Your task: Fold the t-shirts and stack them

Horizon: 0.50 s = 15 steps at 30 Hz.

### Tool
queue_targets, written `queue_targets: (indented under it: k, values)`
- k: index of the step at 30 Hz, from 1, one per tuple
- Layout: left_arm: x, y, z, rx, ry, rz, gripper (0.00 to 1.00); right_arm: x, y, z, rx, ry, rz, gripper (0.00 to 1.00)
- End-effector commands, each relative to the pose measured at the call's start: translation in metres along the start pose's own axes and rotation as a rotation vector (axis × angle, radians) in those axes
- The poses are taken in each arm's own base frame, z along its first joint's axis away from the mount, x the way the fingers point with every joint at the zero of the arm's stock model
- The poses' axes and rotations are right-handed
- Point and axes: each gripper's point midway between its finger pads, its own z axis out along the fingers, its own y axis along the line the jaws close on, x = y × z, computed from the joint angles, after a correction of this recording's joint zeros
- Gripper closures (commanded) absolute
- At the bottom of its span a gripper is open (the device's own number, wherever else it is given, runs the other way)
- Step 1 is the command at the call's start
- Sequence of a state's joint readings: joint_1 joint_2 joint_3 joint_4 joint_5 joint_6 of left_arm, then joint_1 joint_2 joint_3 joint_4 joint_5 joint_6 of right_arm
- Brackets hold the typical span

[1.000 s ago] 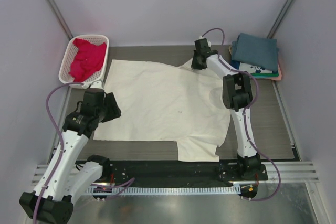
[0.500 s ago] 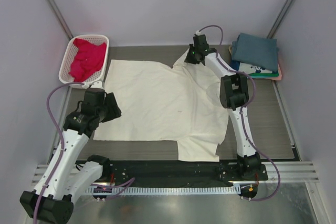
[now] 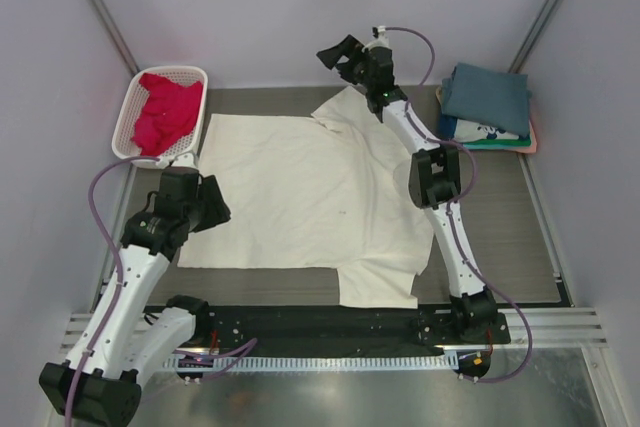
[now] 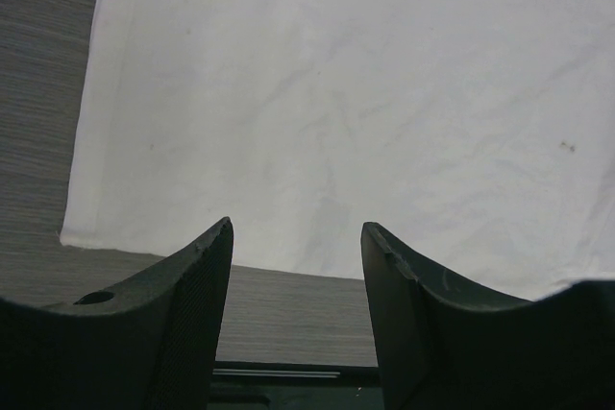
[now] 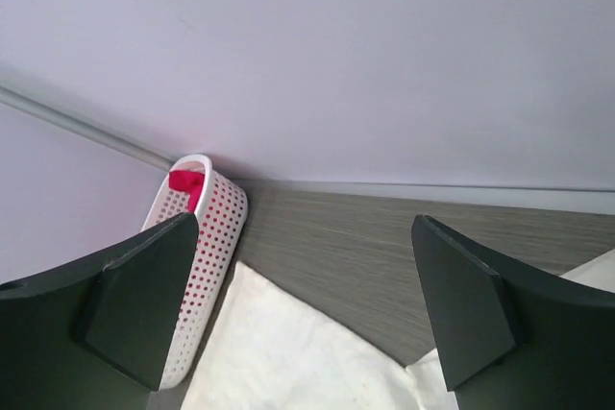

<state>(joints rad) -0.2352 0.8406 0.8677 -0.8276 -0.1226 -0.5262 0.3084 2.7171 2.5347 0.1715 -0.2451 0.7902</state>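
A large cream t-shirt (image 3: pixel 310 192) lies spread flat on the table, one sleeve drawn out toward the far edge. My right gripper (image 3: pixel 338 53) hangs open above that far sleeve, holding nothing; its wrist view looks past wide-apart fingers (image 5: pixel 154 285) mostly at the back wall, with a bit of the cream t-shirt (image 5: pixel 288 357) at the bottom. At the shirt's near left edge my left gripper (image 3: pixel 218 209) is open and empty, just short of the cream cloth (image 4: pixel 346 112). A crimson-pink t-shirt (image 3: pixel 165 107) sits in the basket. Folded t-shirts are stacked at the far right, slate-blue on top (image 3: pixel 487 97).
The white lattice basket (image 3: pixel 128 127) stands at the far left corner, its side also showing in the right wrist view (image 5: pixel 197 276). A back wall and side walls close in the table. A black strip and metal rail (image 3: pixel 320 332) run along the near edge.
My right gripper has opened, let go of the cream shirt's far sleeve and risen toward the back wall. The sleeve now lies farther out. The left arm has not moved.
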Motion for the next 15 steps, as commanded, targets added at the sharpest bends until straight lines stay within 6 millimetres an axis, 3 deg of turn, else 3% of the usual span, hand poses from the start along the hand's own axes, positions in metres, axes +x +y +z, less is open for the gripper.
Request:
queue_targets:
  k: [1,2,3,4,8,11,12,15]
  values:
    - [-0.007,-0.001,0.001,0.005,-0.033,-0.012,0.43,-0.022,0.032,-0.008,-0.100,-0.031,0.004,0.00]
    - [-0.007,-0.001,0.001,0.004,-0.033,-0.011,0.43,-0.028,0.026,-0.015,-0.082,-0.040,0.001,0.01]
    - [-0.008,-0.001,0.001,0.006,-0.035,-0.014,0.43,-0.063,0.062,-0.032,-0.120,-0.098,-0.028,0.00]
    - [-0.008,-0.002,0.002,0.007,-0.034,-0.012,0.43,-0.040,0.030,-0.041,-0.035,-0.046,-0.029,0.00]
    - [-0.004,0.000,0.010,-0.013,0.001,-0.022,0.43,-0.049,0.011,-0.099,0.200,0.003,-0.130,0.00]
    - [-0.002,0.004,0.017,-0.062,0.019,-0.078,0.44,-0.025,-0.023,-0.137,0.394,0.125,-0.166,0.00]
    - [0.002,0.000,0.028,-0.057,0.040,-0.120,0.44,-0.009,-0.034,-0.148,0.446,0.192,-0.167,0.00]
    - [0.013,-0.015,0.050,-0.012,0.094,-0.202,0.46,0.016,-0.062,-0.160,0.504,0.278,-0.180,0.00]
